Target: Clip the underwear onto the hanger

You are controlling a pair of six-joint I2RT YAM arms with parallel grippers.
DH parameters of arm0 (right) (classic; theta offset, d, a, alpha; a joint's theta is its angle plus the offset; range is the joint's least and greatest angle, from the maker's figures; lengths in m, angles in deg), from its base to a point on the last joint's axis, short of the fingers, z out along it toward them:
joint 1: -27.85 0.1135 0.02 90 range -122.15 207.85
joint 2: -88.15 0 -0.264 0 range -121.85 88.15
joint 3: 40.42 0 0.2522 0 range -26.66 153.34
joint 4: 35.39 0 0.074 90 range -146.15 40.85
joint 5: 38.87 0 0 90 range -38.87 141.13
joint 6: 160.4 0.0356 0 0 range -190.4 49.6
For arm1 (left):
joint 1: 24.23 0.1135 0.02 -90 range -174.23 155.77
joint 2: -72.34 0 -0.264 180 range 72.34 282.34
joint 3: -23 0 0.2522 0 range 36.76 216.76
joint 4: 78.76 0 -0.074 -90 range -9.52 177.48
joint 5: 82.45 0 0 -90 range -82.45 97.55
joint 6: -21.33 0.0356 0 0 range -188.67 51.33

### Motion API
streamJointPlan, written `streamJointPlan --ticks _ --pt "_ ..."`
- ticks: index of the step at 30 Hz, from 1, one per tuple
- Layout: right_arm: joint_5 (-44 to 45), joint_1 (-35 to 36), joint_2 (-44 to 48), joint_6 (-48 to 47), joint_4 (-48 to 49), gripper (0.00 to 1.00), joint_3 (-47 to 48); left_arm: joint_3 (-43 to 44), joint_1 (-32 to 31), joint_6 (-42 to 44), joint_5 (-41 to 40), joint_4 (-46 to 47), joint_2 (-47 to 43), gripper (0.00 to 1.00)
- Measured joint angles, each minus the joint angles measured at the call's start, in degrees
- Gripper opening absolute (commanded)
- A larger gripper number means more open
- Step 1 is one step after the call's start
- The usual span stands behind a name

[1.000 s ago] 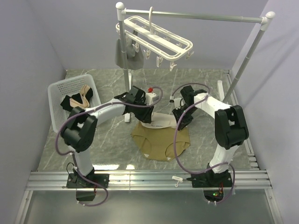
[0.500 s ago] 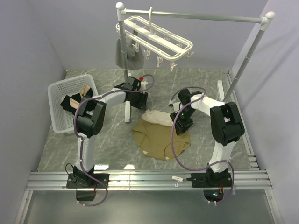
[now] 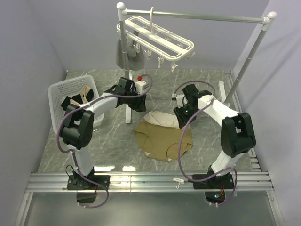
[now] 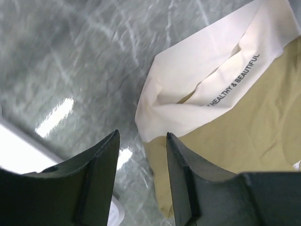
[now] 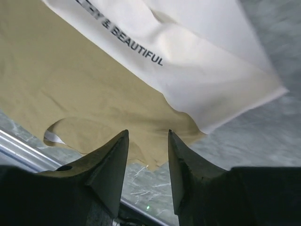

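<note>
Found the fingers (image 4: pixel 101 179) of the left gripper (image 4: pixel 142 136) spread apart with nothing between them, hanging above the marble table (image 4: pixel 70 56) just off the pale corner of the underwear (image 4: pixel 244 132). Saw the same on the right gripper (image 5: pixel 147 134): fingers (image 5: pixel 108 165) released, holding nothing, poised over the tan edge of the cloth at its other side. From above, traced the left arm rising from its base, folding at the elbow beside the white basket (image 3: pixel 59 94), then reaching far forward and inward, with the wrist bent down close to the upright pole of the metal stand (image 3: pixel 197 18). Traced the right arm likewise: elbow out toward the right wall, forearm swung inward, gripper pointing down at the upper right corner of the underwear. Could not tell for certain whether either fingertip brushed the cloth. Found the underwear lying flat on the table between the two grippers, khaki-brown, leg openings toward the arm bases. Noted the waistband (image 4: pixel 197 80) toward the back, turned over to show a cream-white inside with black printed letters, a little rumpled there. Saw the hanger (image 3: pixel 157 40) well apart from it, hooked on the stand's top rail: a white frame with small clips dangling and a grey garment (image 3: pixel 127 56) pinned at its left end.
</note>
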Motion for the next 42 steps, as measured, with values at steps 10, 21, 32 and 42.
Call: streamJointPlan --ticks 10,21,32,42 --pt "7.5 -1.5 -3.7 0.5 4.5 0.43 3.1 12.9 -5.6 9.6 -1.5 -2.5 10.9 0.45" --pt "14.2 -1.6 -7.6 1.6 5.1 0.48 3.2 14.0 -10.0 18.3 -8.3 -6.1 13.5 0.35" --pt "16.4 -1.6 -8.0 1.2 5.0 0.46 2.6 13.2 -10.0 22.1 -12.0 -6.0 14.2 0.0" --pt "16.7 -1.6 -8.0 0.6 5.2 0.37 2.2 7.5 -0.6 12.2 -7.8 -1.7 9.2 0.0"
